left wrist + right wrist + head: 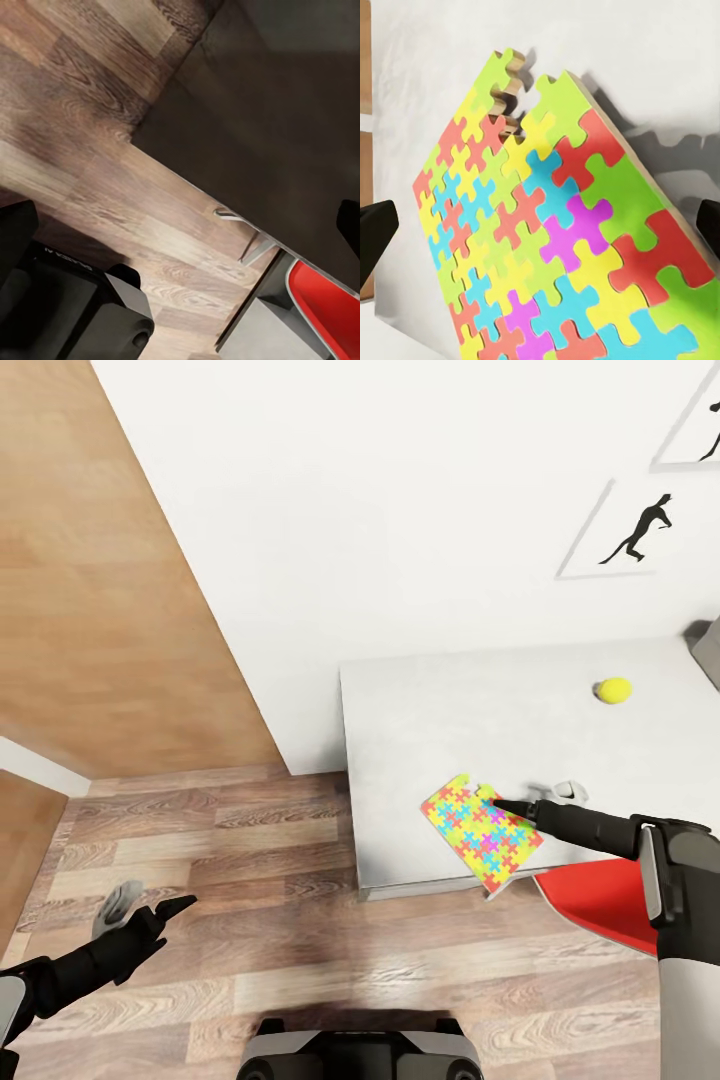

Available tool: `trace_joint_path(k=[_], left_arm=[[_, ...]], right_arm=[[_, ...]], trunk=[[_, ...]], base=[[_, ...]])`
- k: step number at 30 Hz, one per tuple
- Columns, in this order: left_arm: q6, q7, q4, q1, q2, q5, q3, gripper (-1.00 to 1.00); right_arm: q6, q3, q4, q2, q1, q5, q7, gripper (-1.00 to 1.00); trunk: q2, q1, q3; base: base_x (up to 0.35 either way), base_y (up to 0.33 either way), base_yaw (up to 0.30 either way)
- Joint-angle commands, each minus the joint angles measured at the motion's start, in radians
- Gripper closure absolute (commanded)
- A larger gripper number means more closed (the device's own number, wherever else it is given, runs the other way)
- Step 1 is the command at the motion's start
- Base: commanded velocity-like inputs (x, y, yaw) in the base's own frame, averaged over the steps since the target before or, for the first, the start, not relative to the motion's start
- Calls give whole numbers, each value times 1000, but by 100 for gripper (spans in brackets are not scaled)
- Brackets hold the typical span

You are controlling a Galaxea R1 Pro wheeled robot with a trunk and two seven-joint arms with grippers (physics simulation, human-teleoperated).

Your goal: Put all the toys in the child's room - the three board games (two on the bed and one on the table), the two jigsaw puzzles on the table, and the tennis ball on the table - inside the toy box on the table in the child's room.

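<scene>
Fingers spread, the right gripper (pixel 497 805) hovers over a jigsaw puzzle (pixel 481 832) at the table's (pixel 420 710) near edge, apparently about to grasp it; the next move calls for closing on an edge.

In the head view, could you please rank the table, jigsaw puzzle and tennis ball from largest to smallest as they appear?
1. table
2. jigsaw puzzle
3. tennis ball, though it lies farther from the camera
</scene>
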Motion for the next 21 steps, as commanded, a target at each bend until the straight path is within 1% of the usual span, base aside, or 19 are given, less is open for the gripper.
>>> trace_joint_path(k=[1,14,21], left_arm=[[4,10,-1,-1,0,11,1,-100],[4,10,-1,-1,1,11,1,-100],[4,10,-1,-1,1,13,1,-100]], right_arm=[[6,-2,-1,0,-1,10,10,-100],[6,-2,-1,-2,-1,9,11,-100],[6,-2,-1,-2,-1,8,11,-100]], trunk=[[-2,1,-1],[-2,1,-1],[-2,1,-1]], base=[[0,9,0],[-3,15,0],[-53,164,0]])
